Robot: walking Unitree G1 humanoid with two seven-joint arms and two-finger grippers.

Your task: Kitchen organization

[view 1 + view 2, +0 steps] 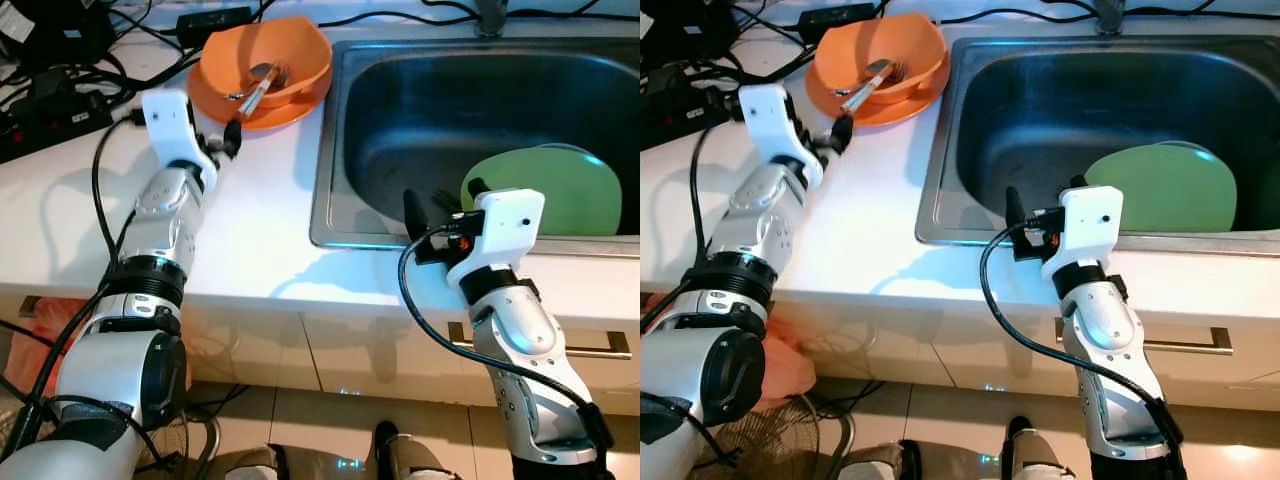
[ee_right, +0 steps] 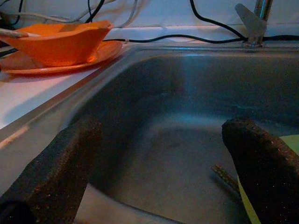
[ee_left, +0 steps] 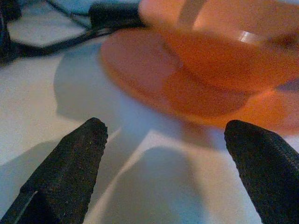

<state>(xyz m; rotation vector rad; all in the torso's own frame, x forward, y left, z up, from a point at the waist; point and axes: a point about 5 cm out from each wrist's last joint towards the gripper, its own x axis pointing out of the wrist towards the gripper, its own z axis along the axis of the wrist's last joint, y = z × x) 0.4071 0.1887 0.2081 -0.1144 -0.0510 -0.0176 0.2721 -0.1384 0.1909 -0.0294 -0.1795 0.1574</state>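
Both pairs of jaws stand spread wide and hold nothing. Right gripper [image 2: 154, 177]: poised at the near rim of the steel sink [image 1: 330, 200], its two black fingers [image 2: 56, 172] pointing over that rim into the basin, with bare basin floor showing between them. Green plate [image 1: 545, 190]: lies tilted inside the sink against its near wall, just beside the right gripper on the robot's right; in the right wrist view its pale edge [image 2: 247, 205] shows next to one finger, apart from it or touching cannot be told. A thin stick-like item [image 2: 224, 175] lies on the basin floor by the plate, too dim to identify.

Left gripper [image 3: 168, 154]: low over the white counter [image 1: 250, 210], its fingertips [image 3: 88, 140] just short of the orange plate [image 3: 140, 74] and not touching it. Orange bowl [image 1: 265, 62]: sits on that orange plate at the counter's far side, just left of the sink's far left corner, with metal cutlery [image 1: 258, 85] lying inside it.

Open room: a bare strip of counter runs between the left arm and the sink's left rim. Beyond the bowl, black cables [image 1: 60, 90] and a power adapter [image 1: 213, 19] crowd the counter's far left edge; the tap base [image 2: 254, 23] stands behind the sink.
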